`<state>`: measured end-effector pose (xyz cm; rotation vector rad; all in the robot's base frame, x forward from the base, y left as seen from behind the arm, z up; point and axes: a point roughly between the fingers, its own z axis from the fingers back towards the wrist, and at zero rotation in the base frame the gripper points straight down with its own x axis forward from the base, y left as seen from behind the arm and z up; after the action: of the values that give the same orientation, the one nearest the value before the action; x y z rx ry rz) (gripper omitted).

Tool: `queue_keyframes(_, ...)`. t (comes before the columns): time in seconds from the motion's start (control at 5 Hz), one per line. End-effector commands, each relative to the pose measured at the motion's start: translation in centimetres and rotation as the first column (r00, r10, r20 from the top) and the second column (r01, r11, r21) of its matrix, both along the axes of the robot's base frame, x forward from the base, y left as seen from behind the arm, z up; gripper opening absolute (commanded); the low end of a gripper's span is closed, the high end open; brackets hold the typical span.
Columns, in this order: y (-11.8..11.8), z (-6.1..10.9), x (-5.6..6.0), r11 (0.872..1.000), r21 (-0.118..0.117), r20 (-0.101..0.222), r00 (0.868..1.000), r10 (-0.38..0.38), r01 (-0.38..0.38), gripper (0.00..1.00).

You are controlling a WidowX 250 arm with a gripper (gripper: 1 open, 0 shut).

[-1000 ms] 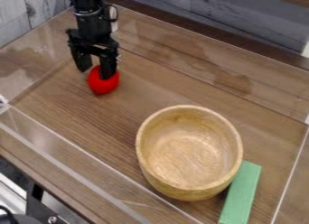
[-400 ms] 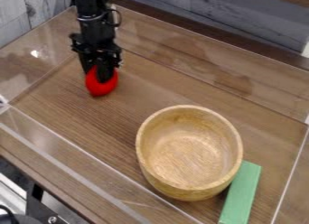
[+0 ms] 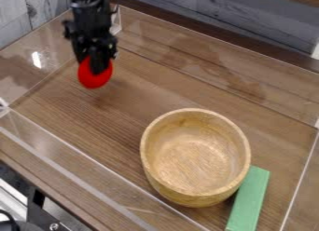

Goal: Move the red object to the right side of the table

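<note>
Wood-grain desk (image 3: 187,76) sits below; my tool (image 3: 93,65) has clamped shut on the red object (image 3: 93,74) and lifted it at far left, ready to carry right.

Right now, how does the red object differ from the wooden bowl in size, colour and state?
The red object is small and bright red; the wooden bowl is far larger and pale wood. The red object is gripped by the gripper, fingers shut on it, near the table's left side; the bowl stands free, empty, toward the right. Both are rounded.
</note>
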<state>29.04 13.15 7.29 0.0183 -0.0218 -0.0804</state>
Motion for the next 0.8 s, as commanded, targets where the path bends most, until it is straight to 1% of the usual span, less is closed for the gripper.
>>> queue_keyframes(0.0,-4.0,3.1,2.0,0.998,0.022,0.066,0.996,0.053,-0.055,0.00)
queue_keyframes(0.2,-8.9,2.6,3.9,0.995,0.006,0.065,0.993,0.103,-0.103,0.00)
queue_keyframes(0.4,-13.8,2.2,5.2,0.992,-0.009,0.055,0.991,0.126,-0.125,0.00)
queue_keyframes(0.6,-18.2,1.9,6.2,0.991,-0.015,0.049,0.989,0.137,-0.136,0.00)
